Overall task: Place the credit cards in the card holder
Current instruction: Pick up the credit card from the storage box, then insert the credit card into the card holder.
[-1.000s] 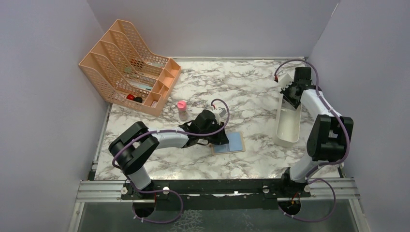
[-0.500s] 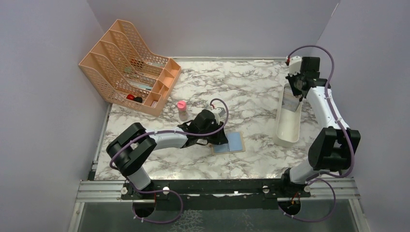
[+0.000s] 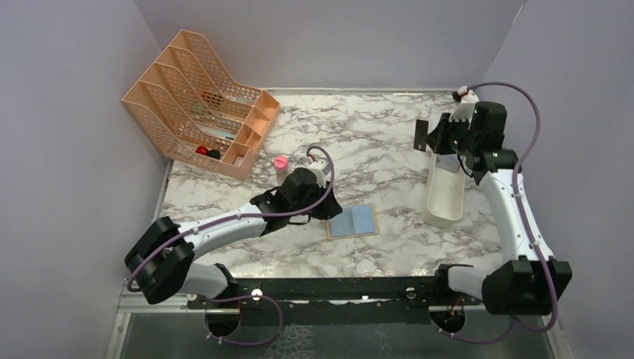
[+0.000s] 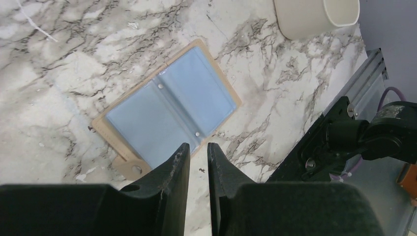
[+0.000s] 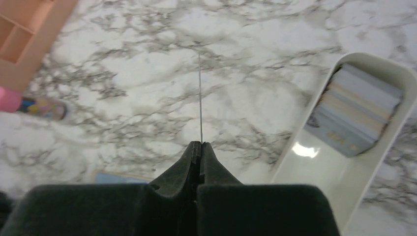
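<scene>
The card holder (image 3: 354, 221) lies open, blue side up, mid-table, ready for loading. The left gripper (image 4: 198, 147), jaws narrow and empty, hovers at its nine o'clock, likely to steady it. At two o'clock the right gripper (image 5: 200, 144) pinches one credit card (image 5: 199, 98) edge-on by the white tray (image 3: 441, 213), which holds more.

Overhead view, close downward wrist views, shared table (image 3: 389, 134)

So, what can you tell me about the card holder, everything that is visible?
The card holder is a tan folding wallet, lying open and flat on the marble table, light blue pockets facing up, no card visible inside. Two small studs sit on its centre fold; a rounded snap tab sticks out from one edge.
</scene>
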Available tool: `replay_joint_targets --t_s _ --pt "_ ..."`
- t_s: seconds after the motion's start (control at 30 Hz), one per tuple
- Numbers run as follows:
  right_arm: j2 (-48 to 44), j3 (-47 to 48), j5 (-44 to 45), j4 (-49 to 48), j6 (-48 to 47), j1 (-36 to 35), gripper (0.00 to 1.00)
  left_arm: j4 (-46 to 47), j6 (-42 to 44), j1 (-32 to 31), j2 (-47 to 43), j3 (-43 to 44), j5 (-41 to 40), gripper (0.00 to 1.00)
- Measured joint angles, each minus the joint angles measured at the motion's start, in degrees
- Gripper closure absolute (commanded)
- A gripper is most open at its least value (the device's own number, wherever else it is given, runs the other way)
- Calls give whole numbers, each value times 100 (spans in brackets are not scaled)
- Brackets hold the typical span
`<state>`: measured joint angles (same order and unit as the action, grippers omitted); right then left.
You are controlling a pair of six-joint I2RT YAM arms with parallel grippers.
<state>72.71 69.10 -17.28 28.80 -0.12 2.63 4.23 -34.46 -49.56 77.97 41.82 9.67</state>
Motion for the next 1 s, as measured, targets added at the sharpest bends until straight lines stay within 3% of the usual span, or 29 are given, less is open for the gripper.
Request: replay_joint_targets --t_s 0.17,0.5,0.57,1.0 --pt "-824 -1060 -994 -579 1016 -33 99 -334 52 0 -509 -28 -293 76" --pt "-885 -2752 -2291 -914 2288 -164 99 -387 90 0 -575 -201 -382 94" --pt "-885 -3014 -2378 -992 2424 -260 99 -367 92 0 -468 -245 -374 100" --pt "-693 -3582 -2389 -1617 2957 -1550 99 422 85 -2 168 -387 39 98"
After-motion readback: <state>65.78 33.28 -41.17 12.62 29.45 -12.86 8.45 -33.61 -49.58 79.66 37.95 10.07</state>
